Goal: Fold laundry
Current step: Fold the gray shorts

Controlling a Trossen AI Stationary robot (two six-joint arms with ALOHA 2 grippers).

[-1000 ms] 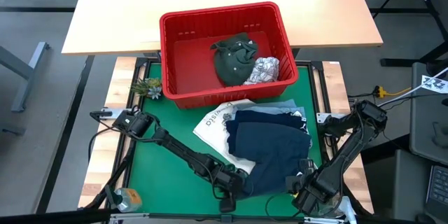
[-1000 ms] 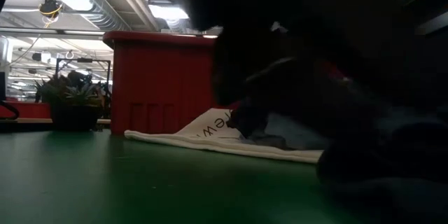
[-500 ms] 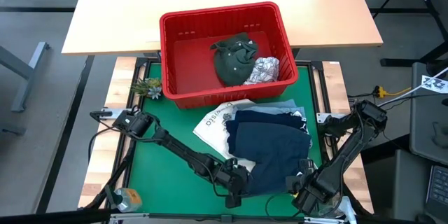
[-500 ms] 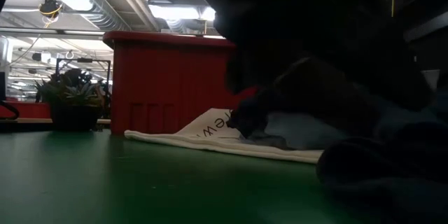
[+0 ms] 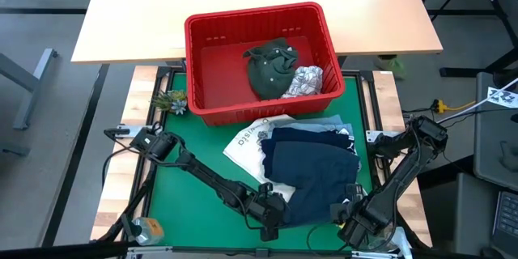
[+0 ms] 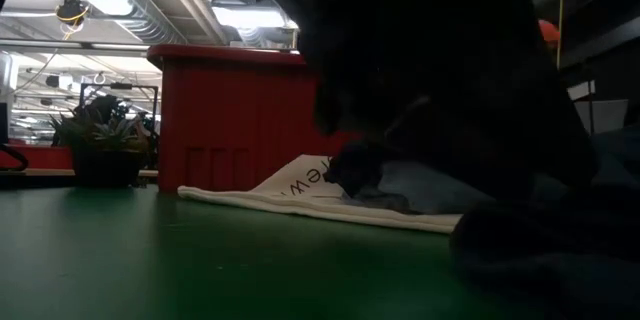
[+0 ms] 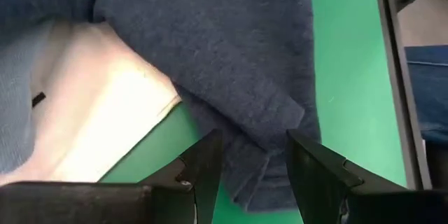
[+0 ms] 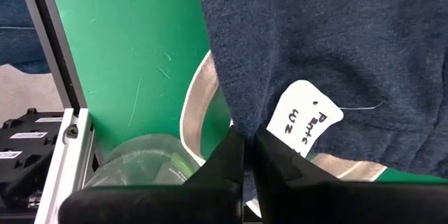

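A soft navy blue garment (image 5: pixel 312 174) lies spread on the green tabletop (image 5: pixel 194 210), on top of a light blue denim piece (image 5: pixel 336 124) and a white tote bag with dark lettering (image 5: pixel 247 142), just in front of the red plastic slotted basket (image 5: pixel 198 65). Inside the basket sit a dark olive green garment (image 5: pixel 271 66) and a crumpled white one with a dark print (image 5: pixel 303 81).

Both arms are low at the navy garment's near edge — the left gripper (image 5: pixel 271 220) at its near-left corner, the right gripper (image 5: pixel 350 217) at its near-right corner. In the left wrist view the left gripper (image 7: pixel 253 164) stands open, its two dark fingers straddling the navy hem with nothing clamped. The right gripper (image 8: pixel 249 155) has its fingers pressed together at the cloth's edge, beside a small white handwritten tag (image 8: pixel 304 119); it looks pinched on the navy fabric, though the actual bite is hidden under the fingers.

The relation that matters: the garment stretches away from both grippers toward the basket, its near hem running crosswise between them. Lifting that hem and carrying it toward the basket would probably fold the piece in half (the left gripper would need to close on its corner first).
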